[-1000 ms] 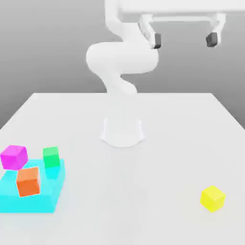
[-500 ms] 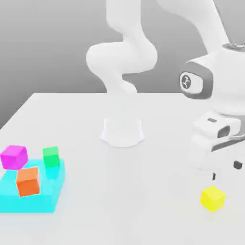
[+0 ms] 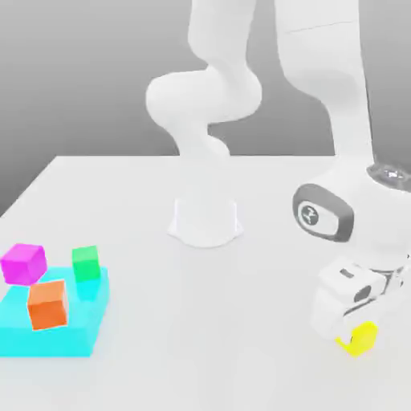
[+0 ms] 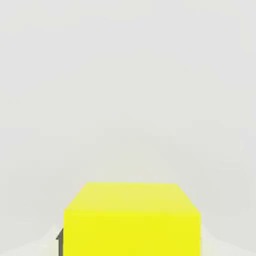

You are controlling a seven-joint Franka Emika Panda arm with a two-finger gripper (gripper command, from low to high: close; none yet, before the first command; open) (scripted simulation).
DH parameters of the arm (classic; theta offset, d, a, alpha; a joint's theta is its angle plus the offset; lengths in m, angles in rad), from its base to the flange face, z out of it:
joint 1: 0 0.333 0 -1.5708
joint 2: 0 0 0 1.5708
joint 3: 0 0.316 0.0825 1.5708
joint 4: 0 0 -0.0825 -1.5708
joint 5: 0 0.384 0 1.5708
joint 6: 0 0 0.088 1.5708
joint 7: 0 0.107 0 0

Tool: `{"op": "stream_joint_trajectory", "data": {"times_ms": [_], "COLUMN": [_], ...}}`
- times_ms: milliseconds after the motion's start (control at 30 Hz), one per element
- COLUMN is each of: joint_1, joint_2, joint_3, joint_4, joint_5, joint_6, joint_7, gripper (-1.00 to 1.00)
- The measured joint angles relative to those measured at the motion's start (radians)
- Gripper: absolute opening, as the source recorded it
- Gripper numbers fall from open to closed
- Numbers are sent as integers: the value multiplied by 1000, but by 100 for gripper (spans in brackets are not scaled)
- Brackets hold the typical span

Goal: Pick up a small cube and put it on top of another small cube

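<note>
Yellow cube [image 3: 364, 338] sits clamped in the gripper [image 3: 355, 339], seemingly just being grasped; next comes a straight lift.

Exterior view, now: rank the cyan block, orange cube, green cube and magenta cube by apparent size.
1. Cyan block
2. Orange cube and magenta cube: too alike to rank
3. Green cube
</note>
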Motion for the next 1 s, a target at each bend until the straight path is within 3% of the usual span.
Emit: {"op": "stream_joint_trajectory", "data": {"times_ms": [133, 467, 900, 1000], "joint_1": [-46, -390, -785, -801], "joint_2": [-137, -427, -776, -721], "joint_3": [42, -170, -484, -516], "joint_4": [-32, -154, -314, -337], "joint_5": [83, 91, -5, -1], "joint_6": [-102, -257, -444, -366], "joint_7": [-68, -216, -338, -355], "gripper": [-100, -100, -100, -100]}}
